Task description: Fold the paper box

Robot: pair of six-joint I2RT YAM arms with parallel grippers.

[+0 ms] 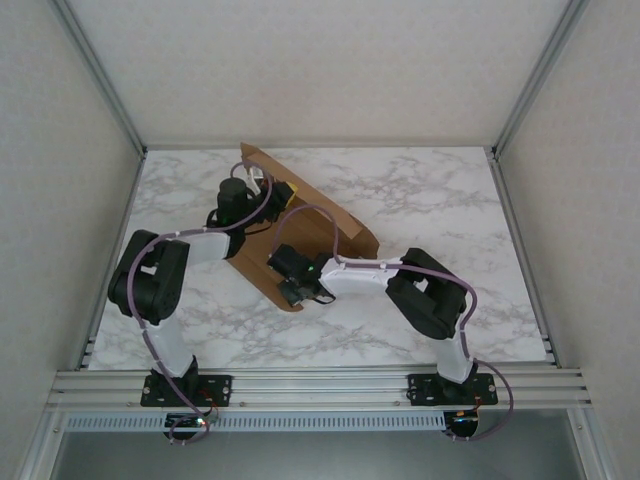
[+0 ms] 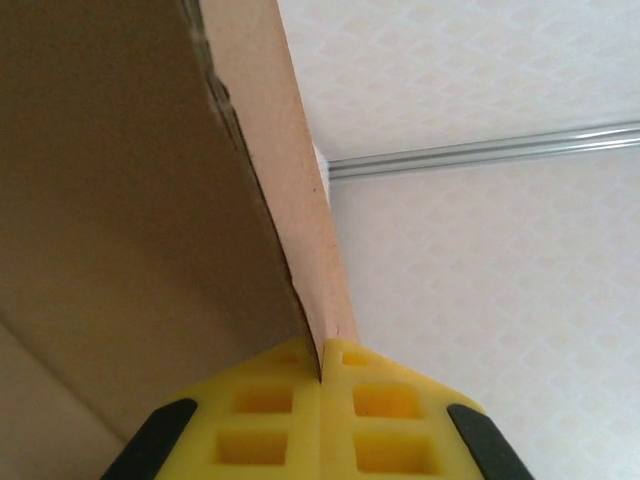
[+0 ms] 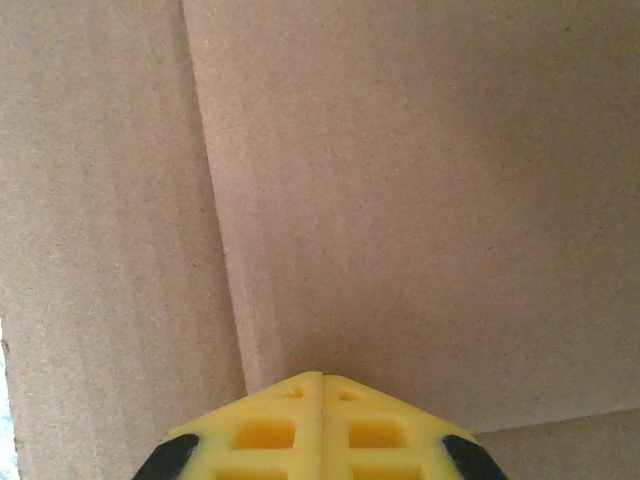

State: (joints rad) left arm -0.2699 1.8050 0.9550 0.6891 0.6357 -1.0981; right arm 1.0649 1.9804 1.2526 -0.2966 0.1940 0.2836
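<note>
The paper box (image 1: 352,232) is a brown cardboard sheet lying left of the table's middle, with one long flap raised along its far right side. My left gripper (image 1: 275,190) is near the middle of that flap. In the left wrist view its yellow fingers (image 2: 390,410) are shut on the flap's thin edge (image 2: 318,250), which runs up between them. My right gripper (image 1: 293,288) is over the sheet's near corner. In the right wrist view it (image 3: 322,378) is shut with nothing between the fingers, its tips against a flat cardboard panel (image 3: 400,200) beside a crease.
The marble table (image 1: 440,200) lies inside a frame of aluminium rails (image 1: 320,385), with pale walls on the left, right and back. Both arms reach inward from their bases at the near edge, with purple cables looping over the cardboard.
</note>
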